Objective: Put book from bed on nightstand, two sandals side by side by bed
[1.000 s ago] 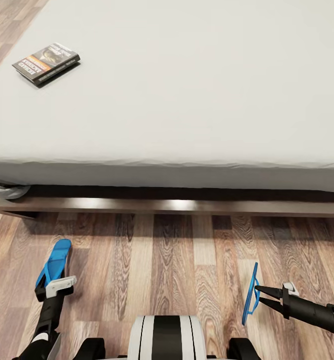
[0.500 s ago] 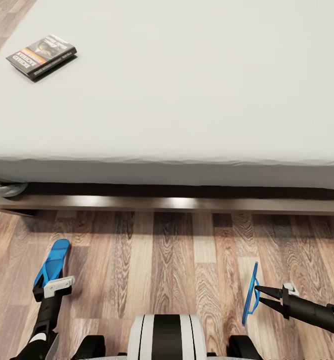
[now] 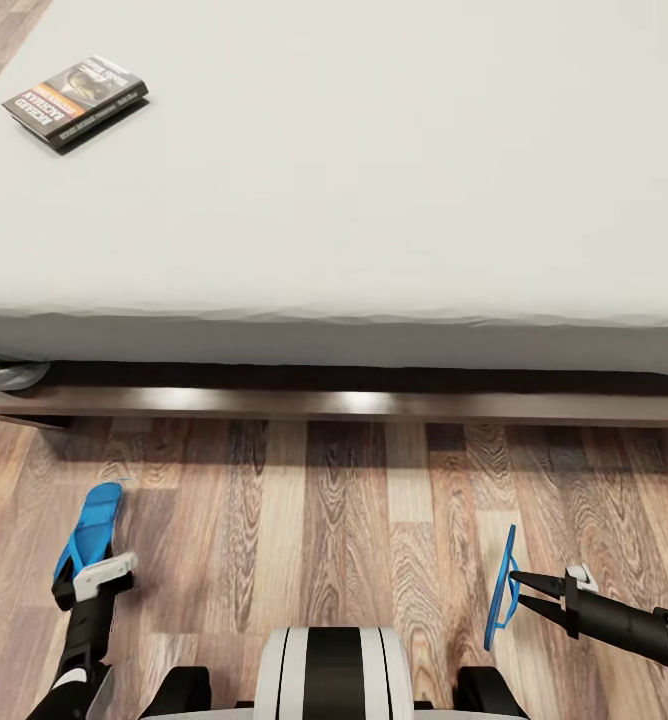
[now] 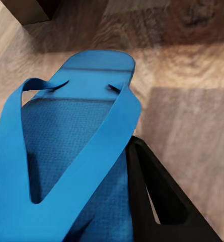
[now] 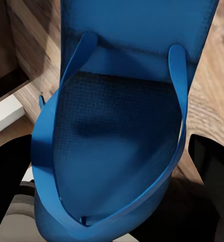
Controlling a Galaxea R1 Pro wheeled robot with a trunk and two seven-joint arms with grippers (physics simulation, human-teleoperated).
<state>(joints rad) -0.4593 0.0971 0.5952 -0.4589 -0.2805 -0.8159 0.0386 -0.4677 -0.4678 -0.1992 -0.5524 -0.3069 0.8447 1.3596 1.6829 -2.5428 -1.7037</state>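
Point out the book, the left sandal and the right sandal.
book [image 3: 74, 100], head view, middle of its cover.
left sandal [image 3: 89, 525], head view, upper sole.
right sandal [image 3: 501, 588], head view, thin edge of the sole.

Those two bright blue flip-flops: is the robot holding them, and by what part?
Yes, one each. The left gripper grips a blue flip-flop at one end; the right gripper pinches the other flip-flop, held on edge, at its side.

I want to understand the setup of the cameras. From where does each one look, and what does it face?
Head view: high on the robot, looking down over the bed and floor; both arms and base show.
Left wrist view: near the left end effector, facing its sandal; one dark finger shows.
Right wrist view: near the right end effector, facing the other sandal.
Shared: each sandal also appears in the head view.
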